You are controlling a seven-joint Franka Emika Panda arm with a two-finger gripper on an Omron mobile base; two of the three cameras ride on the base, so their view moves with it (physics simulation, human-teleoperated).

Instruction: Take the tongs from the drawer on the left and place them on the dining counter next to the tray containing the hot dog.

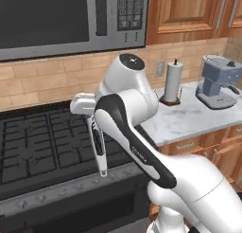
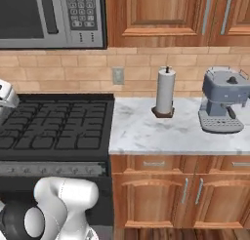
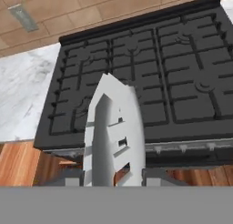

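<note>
Silver-grey tongs [image 1: 98, 149] are held by the jaws, which are closed on the upper end; the long axis hangs down from the gripper [image 1: 90, 114] over the front of the black stove [image 1: 42, 147]; in the hand view the tongs [image 3: 113, 136] run straight out from the jaws, with the fingertips visible on either side; the grip point itself is masked by the white arm; the marble desk [image 2: 161, 129] beside the stove carries a paper-towel roll [image 2: 165, 91] and a coffee machine [image 2: 222, 100].

"FRANKA" on the arm [image 1: 142, 156]
</note>
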